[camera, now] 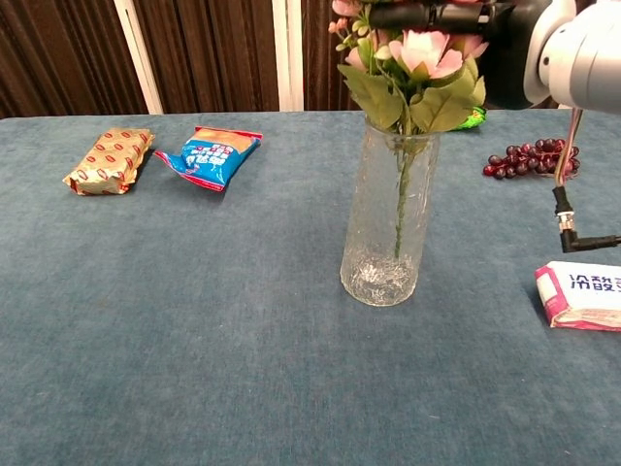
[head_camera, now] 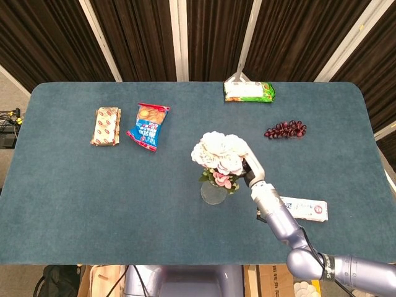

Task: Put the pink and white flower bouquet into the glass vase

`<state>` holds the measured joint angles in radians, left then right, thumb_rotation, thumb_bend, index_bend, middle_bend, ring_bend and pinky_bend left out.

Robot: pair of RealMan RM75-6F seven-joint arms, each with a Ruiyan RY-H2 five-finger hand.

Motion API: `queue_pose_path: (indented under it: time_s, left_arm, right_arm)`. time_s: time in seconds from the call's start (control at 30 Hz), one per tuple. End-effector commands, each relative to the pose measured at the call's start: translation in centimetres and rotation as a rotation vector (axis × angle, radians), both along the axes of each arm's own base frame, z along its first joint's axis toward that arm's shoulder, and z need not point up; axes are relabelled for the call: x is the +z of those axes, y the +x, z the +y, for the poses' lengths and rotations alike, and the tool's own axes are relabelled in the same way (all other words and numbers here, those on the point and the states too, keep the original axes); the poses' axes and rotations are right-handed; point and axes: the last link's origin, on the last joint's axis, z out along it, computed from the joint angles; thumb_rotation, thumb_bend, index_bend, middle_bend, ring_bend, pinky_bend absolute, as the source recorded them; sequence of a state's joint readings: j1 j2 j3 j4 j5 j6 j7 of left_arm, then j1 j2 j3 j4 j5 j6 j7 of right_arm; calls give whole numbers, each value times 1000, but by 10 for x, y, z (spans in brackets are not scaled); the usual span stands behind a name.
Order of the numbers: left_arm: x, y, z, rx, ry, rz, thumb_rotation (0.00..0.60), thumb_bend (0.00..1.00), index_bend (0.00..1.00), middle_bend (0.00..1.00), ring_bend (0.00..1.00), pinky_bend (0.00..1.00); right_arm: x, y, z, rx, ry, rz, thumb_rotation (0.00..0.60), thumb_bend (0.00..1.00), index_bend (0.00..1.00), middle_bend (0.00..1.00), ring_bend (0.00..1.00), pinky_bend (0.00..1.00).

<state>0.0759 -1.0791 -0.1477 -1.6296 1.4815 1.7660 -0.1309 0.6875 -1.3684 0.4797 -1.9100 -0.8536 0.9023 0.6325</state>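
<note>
**A:** What do you see from the head view?

**B:** The right hand (head_camera: 249,166) is holding the flower bouquet (head_camera: 218,154) from the side. The white flowers are on top and pink ones sit under them. The bouquet is right over the glass vase (head_camera: 213,192), and the vase stands on the blue table (head_camera: 93,185) just below and to the left of the hand. A pink and white packet (head_camera: 306,209) lies on the far side of the arm from the vase. Purple grapes (head_camera: 285,129) are behind the hand, and a green packet (head_camera: 249,91) is further back. A blue snack bag (head_camera: 149,124) and a tan snack pack (head_camera: 106,125) lie well away, past the vase.

**A:** And the chest view?

**B:** The right hand (camera: 456,15) is up at the top, its dark fingers wrapped on the flower bouquet (camera: 412,68). The green stems go down inside the glass vase (camera: 388,218). The leaves sit at the rim. I cannot tell if the stems touch the bottom.

**A:** Where is the left hand?

**B:** I do not see it in either view.
</note>
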Motion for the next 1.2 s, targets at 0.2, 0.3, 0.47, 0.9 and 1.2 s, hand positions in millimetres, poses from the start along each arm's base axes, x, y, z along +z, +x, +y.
queue_pose_path:
  time_s: [0.2, 0.3, 0.47, 0.9, 1.2]
  left_arm:
    - [-1, 0, 0, 0, -4, -2, 600, 179, 158, 0, 0, 60]
    - [0, 0, -1, 1, -3, -4, 600, 179, 158, 0, 0, 60]
    - [1, -1, 0, 7, -3, -6, 600, 179, 158, 0, 0, 60]
    - [-1, -1, 1, 14, -5, -2, 600, 180, 158, 0, 0, 59]
    - [-3, 0, 1, 13, -6, 12, 600, 180, 157, 0, 0, 60]
  right_arm:
    - [-1, -1, 4, 73, 87, 42, 600, 194, 371, 279, 195, 45]
    - [1, -1, 5, 93, 115, 41, 600, 167, 282, 207, 133, 23]
    - [7, -4, 5, 118, 141, 55, 600, 157, 215, 131, 63, 0]
    - [44, -27, 7, 123, 105, 102, 600, 141, 152, 40, 0, 0]
    - [99, -67, 18, 81, -11, 143, 600, 139, 150, 28, 0, 0]
